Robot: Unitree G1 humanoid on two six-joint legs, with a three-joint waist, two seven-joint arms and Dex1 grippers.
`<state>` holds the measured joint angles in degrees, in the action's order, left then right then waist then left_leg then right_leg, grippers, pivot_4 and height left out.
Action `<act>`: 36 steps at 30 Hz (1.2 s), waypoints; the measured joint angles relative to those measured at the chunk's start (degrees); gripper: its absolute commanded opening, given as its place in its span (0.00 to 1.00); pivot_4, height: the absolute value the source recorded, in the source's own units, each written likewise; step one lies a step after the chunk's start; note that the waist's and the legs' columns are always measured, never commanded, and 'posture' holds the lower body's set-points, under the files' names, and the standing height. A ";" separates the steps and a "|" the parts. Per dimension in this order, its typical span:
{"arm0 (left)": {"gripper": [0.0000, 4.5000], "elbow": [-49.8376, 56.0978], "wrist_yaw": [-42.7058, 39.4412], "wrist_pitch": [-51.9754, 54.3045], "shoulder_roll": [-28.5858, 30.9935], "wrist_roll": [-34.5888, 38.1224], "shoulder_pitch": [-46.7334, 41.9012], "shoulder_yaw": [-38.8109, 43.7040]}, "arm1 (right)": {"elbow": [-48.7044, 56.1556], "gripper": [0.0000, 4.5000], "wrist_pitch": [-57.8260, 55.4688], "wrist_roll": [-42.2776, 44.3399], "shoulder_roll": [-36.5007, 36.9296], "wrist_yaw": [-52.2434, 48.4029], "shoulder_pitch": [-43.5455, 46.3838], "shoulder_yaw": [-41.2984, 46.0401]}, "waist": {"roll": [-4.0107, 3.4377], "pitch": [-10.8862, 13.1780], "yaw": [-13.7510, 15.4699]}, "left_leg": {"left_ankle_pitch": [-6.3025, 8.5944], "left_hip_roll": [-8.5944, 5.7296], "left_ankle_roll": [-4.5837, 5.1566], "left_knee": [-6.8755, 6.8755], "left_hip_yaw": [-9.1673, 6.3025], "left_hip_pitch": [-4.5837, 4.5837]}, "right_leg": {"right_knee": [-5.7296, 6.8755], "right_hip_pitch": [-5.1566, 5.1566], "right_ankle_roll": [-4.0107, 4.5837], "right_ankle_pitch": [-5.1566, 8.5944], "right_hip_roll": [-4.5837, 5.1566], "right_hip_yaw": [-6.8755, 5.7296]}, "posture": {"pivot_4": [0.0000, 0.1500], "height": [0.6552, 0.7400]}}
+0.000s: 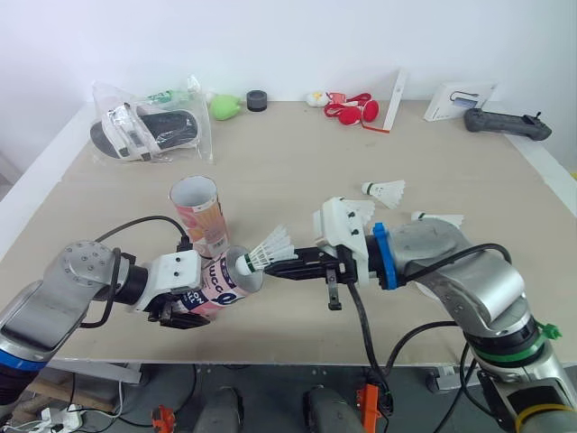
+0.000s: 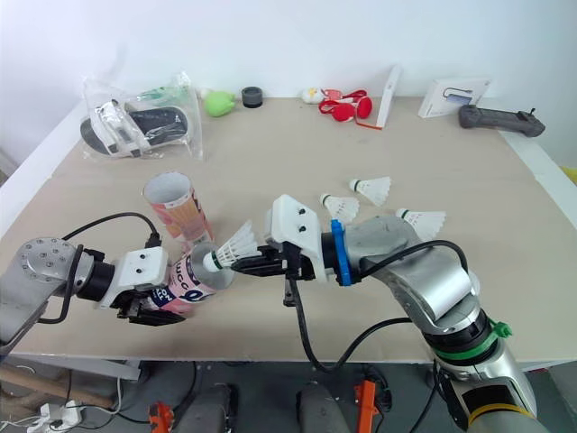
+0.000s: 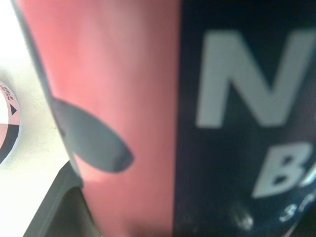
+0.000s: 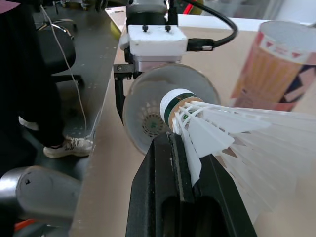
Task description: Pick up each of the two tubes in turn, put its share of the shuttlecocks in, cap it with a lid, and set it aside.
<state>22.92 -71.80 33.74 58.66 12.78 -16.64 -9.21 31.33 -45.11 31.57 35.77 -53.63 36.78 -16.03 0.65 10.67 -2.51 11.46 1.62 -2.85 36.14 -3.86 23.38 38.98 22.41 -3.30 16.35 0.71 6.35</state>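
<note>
I'm clamping my L gripper (image 1: 180, 313) round the 1st tube (image 1: 219, 281), tilted w/ its mouth facing 3 o'clock. The 2nd tube (image 1: 200, 216) is standing open at its 12, uncapped. My R gripper (image 1: 281, 264) is pinching a shuttlecock (image 1: 269, 248) by the feathers, cork at the mouth, not yet in. Four loose shuttlecocks (image 2: 372, 188) are lying at approx 2 o'clock. Filling's barely going, I reckon; both caps and set-asides are remaining.

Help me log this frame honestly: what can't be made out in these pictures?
- Count inside the tilted pink-and-navy cardboard tube: right wrist view, dim interior, white feather shuttlecock in the right tool blocks it.
- Full contents of the clear plastic bag: eye views, glare and creases.
- The round pink-and-white disc: left wrist view, cut by the edge.
</note>
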 measured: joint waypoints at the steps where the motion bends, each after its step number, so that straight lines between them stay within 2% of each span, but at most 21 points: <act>1: 0.68 0.00 0.00 0.00 0.00 -0.01 0.00 0.00 | 0.00 0.00 0.00 -0.12 -0.28 0.02 0.00 -0.20 | 0.00 0.00 0.00 | 0.00 0.00 0.00 0.00 0.00 0.00 | 0.00 0.00 0.00 0.00 0.00 0.00 | 1.00 1.00; 3: 0.68 0.00 0.00 0.00 -0.01 -0.04 0.00 0.00 | 0.00 0.00 -0.09 -0.21 -0.61 0.04 0.01 -0.40 | 0.00 0.00 0.00 | 0.00 0.00 0.00 0.00 0.00 0.00 | 0.00 0.00 0.00 0.00 0.00 0.00 | 1.00 1.00; 6: 0.68 -0.02 0.00 0.00 -0.15 -0.11 0.00 -0.02 | 0.00 0.22 -1.05 0.45 -1.22 0.24 0.00 -0.44 | 0.00 0.00 0.00 | 0.00 0.00 0.00 0.00 0.00 0.00 | 0.00 -0.01 0.00 0.00 0.00 -0.01 | 1.00 1.00; 13: 0.68 -0.47 -0.13 -0.13 -1.22 -0.86 -1.10 -1.02 | 0.65 0.98 -4.55 5.61 -1.81 1.71 -1.63 2.83 | 0.00 0.00 0.26 | 0.00 -0.02 0.00 0.02 0.00 0.00 | 0.00 -0.02 0.00 0.00 0.02 -0.01 | 1.00 1.00; 15: 0.68 -0.62 -0.39 -0.29 -1.33 -1.04 -1.48 -1.27 | 2.09 0.99 -6.23 8.56 -1.76 3.37 -3.49 5.79 | 0.00 0.00 0.38 | 0.00 -0.02 0.00 0.01 -0.01 0.01 | 0.00 -0.02 -0.01 0.01 0.02 -0.01 | 1.00 1.00; 18: 0.68 -1.05 -0.57 -1.26 -1.76 -1.04 -1.62 -1.45 | 4.06 0.99 -8.27 11.90 0.74 7.14 -9.70 15.36 | 0.03 -0.01 0.78 | 0.00 -0.06 -0.01 0.01 -0.02 0.05 | -0.04 -0.04 -0.06 0.04 0.10 -0.04 | 1.00 1.00; 21: 0.68 -1.48 -1.04 -1.90 -2.24 -0.98 -1.83 -1.60 | 4.41 0.99 -8.78 9.46 9.54 8.23 -20.45 22.74 | 0.04 -0.01 1.14 | 0.00 -0.18 -0.01 -0.10 0.05 0.06 | -0.16 -0.04 -0.08 0.11 0.25 -0.03 | 1.00 1.00; 28: 0.68 -5.13 -3.00 -4.69 -3.69 -1.77 -3.85 -3.01 | 4.60 0.99 -8.81 8.40 17.21 7.90 -33.71 37.45 | -0.20 -0.13 1.27 | -0.05 -0.18 0.08 -0.15 0.21 -0.02 | -0.22 -0.13 -0.14 0.09 0.32 -0.01 | 1.00 1.00; 36: 0.68 -7.42 -3.92 -6.53 -6.03 -3.25 -5.82 -4.31 | 3.46 0.99 -10.98 5.13 15.99 14.55 -37.69 37.00 | -0.22 -0.17 1.30 | -0.26 -0.25 0.41 -0.14 0.69 -0.02 | -0.83 -0.26 -0.47 -0.17 0.73 -0.01 | 1.00 1.00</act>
<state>15.50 -75.72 27.21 52.63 9.53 -22.46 -13.52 34.79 -56.09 36.70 51.76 -39.08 -0.90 20.97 0.43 10.50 -1.21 11.20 1.37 -2.45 36.00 -3.17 23.36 38.14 22.15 -3.76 16.18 1.44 6.35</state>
